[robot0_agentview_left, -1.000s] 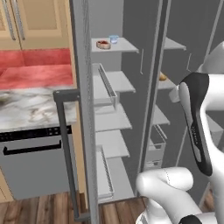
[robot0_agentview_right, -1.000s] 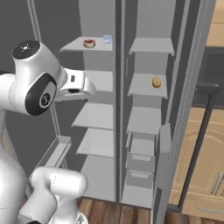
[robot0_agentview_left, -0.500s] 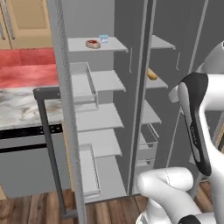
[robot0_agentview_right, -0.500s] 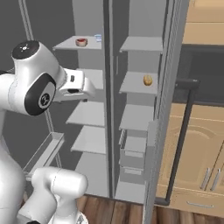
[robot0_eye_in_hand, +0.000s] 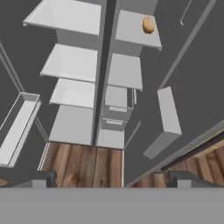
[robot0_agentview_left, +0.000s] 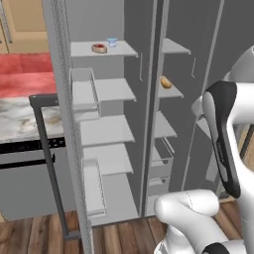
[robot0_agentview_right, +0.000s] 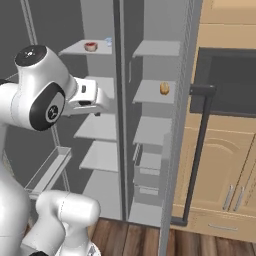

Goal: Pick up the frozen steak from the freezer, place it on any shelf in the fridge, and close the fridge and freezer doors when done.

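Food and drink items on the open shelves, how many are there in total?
3. The frozen steak and a blue-white cup sit side by side on the wide compartment's top shelf; an orange-brown lump sits on a shelf of the narrow compartment. The drawers may hide more.

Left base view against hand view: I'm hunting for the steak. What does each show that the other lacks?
Left base view: the frozen steak and a blue-white cup on the top shelf of the fridge. Hand view: the open pincer, fingertips wide apart. Both: the orange-brown lump on a shelf in the freezer.
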